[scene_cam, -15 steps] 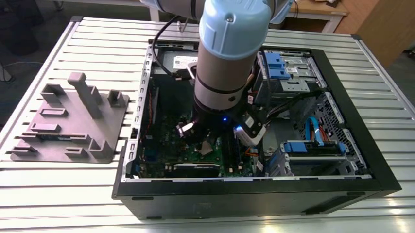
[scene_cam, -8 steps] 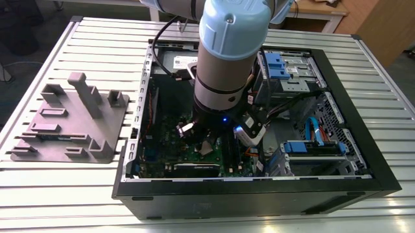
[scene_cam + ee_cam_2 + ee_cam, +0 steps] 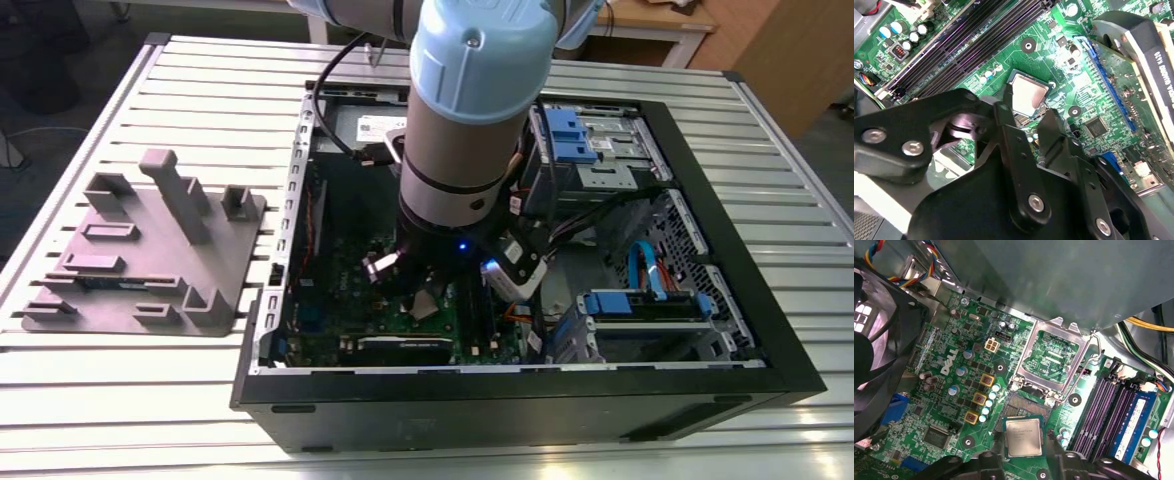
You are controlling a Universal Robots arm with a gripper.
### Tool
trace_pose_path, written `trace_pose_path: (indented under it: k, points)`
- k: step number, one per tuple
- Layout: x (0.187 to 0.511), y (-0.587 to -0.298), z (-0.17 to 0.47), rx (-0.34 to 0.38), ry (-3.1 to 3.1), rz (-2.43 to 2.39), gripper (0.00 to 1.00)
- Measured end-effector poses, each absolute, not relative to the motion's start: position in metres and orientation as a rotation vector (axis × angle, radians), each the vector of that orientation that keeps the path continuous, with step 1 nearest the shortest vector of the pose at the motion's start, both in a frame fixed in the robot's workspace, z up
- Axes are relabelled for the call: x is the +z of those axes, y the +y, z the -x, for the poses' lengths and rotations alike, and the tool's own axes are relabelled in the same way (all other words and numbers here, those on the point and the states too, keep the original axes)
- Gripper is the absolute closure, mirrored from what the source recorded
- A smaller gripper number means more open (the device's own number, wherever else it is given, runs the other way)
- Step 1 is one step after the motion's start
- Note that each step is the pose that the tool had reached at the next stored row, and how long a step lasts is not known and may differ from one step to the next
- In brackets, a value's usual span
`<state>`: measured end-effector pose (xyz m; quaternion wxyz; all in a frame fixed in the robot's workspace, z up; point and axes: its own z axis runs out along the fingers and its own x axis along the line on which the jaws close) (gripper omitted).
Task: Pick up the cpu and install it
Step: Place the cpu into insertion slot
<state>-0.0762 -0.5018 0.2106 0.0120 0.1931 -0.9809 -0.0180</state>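
The cpu (image 3: 1024,436) is a small square chip with a silver-grey top and a thin green edge. It sits between the black fingers of my gripper (image 3: 1025,454), which is not yet shut on its sides. In the second wrist view the cpu (image 3: 1028,94) shows between the fingertips (image 3: 1004,102) of the gripper (image 3: 1025,106), over the green motherboard (image 3: 1104,95). The chip hangs partly over the open socket (image 3: 1025,406), whose metal load plate (image 3: 1054,357) is flipped back. In the exterior view the gripper (image 3: 424,290) reaches down inside the open computer case (image 3: 747,250).
A black fan (image 3: 874,355) stands close to one side of the socket and the memory slots (image 3: 1109,415) run along the other. Drive bays with blue brackets (image 3: 574,135) and cables (image 3: 641,260) crowd the case. A grey plastic tray (image 3: 147,260) lies on the slatted table (image 3: 80,120) at the exterior view's left.
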Motion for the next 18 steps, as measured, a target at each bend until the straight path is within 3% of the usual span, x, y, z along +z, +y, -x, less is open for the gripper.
trace_pose_path:
  k: [1,2,18]
  points:
    - [0.211,-0.502,0.076,-0.056,-3.058,-0.602,0.56]
    - [0.211,-0.502,0.076,-0.056,-3.058,-0.602,0.50]
    - [0.196,-0.502,0.076,-0.056,-3.058,-0.602,0.50]
